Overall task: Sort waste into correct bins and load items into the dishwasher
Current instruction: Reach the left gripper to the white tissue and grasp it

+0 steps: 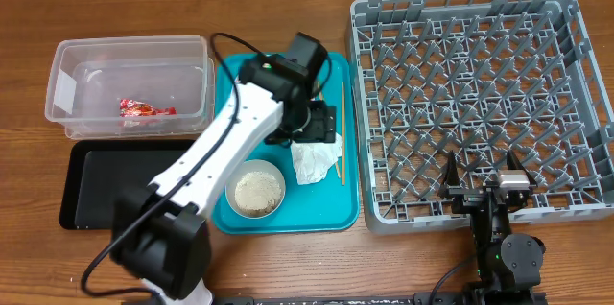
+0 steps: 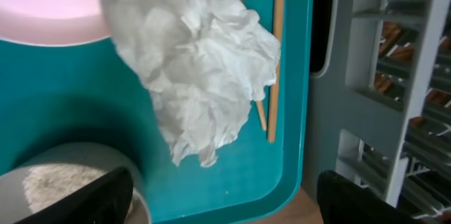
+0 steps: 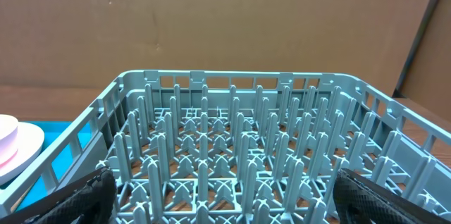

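1. The left jaws hang wide open and empty above the teal tray (image 1: 341, 214). They straddle the crumpled napkin (image 2: 197, 69) on the tray's right half, probably lined up to pinch the soft paper from above.
2. The napkin partly covers the chopsticks (image 2: 275, 62) along the tray's right rim, so a deep grab could catch them too.
3. Left of the tray, the red wrapper (image 1: 144, 108) already lies in the clear tub (image 1: 67, 75).
4. On the tray, the pink plate (image 2: 49, 5) and the bowl of rice (image 1: 256, 190) are not yet loaded.
5. Just right of the tray stands the dish rack (image 1: 480, 104), holding no dishes. The right jaws, fully open and holding nothing, sit at the rack's near edge, apparently parked clear.
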`<action>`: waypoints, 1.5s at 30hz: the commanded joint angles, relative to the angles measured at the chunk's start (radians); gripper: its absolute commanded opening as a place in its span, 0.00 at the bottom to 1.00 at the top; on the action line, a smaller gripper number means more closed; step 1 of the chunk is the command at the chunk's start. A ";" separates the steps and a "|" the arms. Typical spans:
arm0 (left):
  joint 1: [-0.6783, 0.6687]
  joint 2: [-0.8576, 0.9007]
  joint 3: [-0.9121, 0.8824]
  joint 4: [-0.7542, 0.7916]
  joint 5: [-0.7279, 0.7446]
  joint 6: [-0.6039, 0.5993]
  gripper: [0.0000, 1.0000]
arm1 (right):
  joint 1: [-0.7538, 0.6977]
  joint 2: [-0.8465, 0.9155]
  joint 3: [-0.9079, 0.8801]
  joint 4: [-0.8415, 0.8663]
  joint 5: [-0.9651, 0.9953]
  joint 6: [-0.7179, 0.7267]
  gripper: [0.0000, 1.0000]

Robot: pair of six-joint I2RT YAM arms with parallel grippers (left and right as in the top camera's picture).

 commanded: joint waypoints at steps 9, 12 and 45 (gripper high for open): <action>-0.046 0.206 -0.006 0.040 -0.069 -0.050 0.73 | 0.006 -0.004 -0.010 0.005 0.007 -0.001 1.00; -0.047 0.247 -0.006 0.046 -0.113 -0.080 0.73 | 0.006 -0.004 -0.010 0.005 0.007 0.000 1.00; 0.022 0.294 0.469 -0.271 -0.158 -0.017 0.04 | 0.006 -0.004 -0.010 0.005 0.007 -0.001 1.00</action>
